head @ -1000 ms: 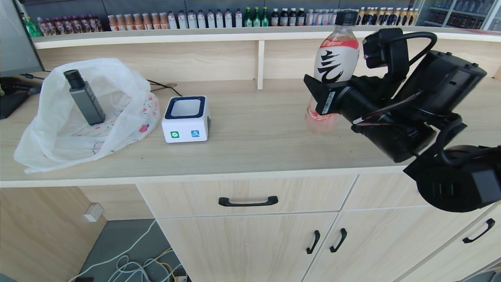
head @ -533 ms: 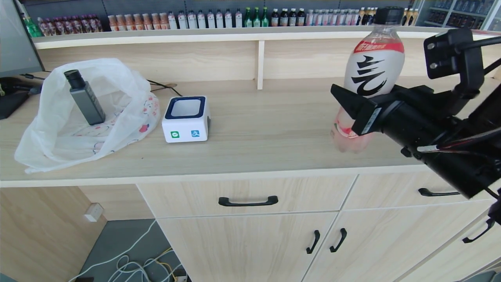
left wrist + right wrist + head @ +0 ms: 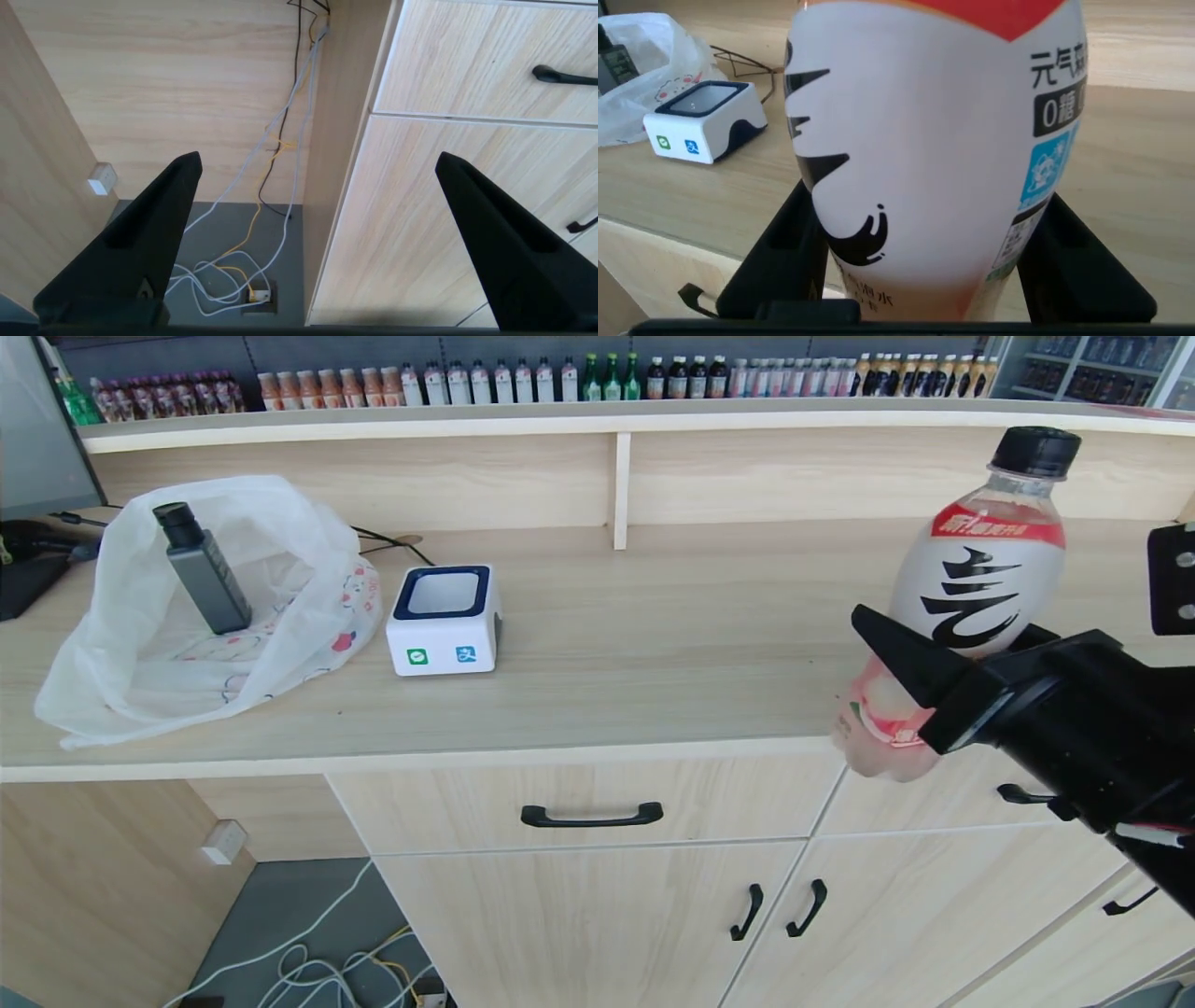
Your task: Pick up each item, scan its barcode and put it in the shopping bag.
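"Clutter around you?"

"I see a white scanner (image 3: 443,621) on the counter (image 3: 607,644), just beside the shopping bag (image 3: 140,663) at the left end. A grey flask (image 3: 203,574) leans inside the bag. Nothing stands between the scanner and my right side."

"Where's the item?"

"My right claw (image 3: 943,663) is clamped on the drink bottle (image 3: 971,588), one finger on each side of its lower body. It is nearly upright, cap tipped slightly right. From the wrist, the label fills the space between the fingers (image 3: 775,252)."

"Room to move?"

"The bottle hangs over the counter's front edge at the right end, well apart from the scanner. Bare wood lies between them, and an upright divider (image 3: 621,490) stands at the back. My left claw (image 3: 308,252) is spread wide and holds nothing. It sits low beside the cabinet (image 3: 448,187), facing cables (image 3: 271,187) on the floor."
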Tool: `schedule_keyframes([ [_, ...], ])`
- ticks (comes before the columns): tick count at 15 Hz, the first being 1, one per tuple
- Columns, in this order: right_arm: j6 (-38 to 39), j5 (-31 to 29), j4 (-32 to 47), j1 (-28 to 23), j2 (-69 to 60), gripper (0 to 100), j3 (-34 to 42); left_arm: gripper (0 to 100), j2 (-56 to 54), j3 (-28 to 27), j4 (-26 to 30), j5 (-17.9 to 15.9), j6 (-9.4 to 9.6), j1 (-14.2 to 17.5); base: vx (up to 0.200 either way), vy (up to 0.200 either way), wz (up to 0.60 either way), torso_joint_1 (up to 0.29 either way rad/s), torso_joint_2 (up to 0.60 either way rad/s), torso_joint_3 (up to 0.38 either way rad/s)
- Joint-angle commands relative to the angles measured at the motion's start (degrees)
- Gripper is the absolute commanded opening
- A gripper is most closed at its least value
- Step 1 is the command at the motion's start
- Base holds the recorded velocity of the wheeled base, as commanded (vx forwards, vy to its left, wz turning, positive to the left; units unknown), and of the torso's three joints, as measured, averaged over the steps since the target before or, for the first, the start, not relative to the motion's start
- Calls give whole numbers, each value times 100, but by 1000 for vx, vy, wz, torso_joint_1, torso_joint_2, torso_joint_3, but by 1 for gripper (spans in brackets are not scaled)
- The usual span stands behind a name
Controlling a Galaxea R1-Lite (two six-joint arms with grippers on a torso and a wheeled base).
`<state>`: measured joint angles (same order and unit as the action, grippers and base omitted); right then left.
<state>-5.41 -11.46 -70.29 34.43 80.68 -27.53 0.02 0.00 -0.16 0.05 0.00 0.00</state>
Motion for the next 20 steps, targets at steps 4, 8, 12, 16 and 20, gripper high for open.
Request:
schedule_keyframes([
  [4,-259,-287,-934,943,-35,0,925,100,-2,0,-2,4,0,0,0,0,0,0,0,0],
  [8,-408,-375,-1329,1057,-158,0,1786,100,-2,0,-2,4,0,0,0,0,0,0,0,0],
  [12,-1199,-383,-1321,1550,-202,0,1944,100,-2,0,-2,4,0,0,0,0,0,0,0,0],
  [16,-2254,-375,-1321,1796,159,0,1803,100,-2,0,-2,4,0,0,0,0,0,0,0,0],
  [20,-3317,-375,-1338,2279,493,0,1619,100,-2,0,-2,4,0,0,0,0,0,0,0,0],
])
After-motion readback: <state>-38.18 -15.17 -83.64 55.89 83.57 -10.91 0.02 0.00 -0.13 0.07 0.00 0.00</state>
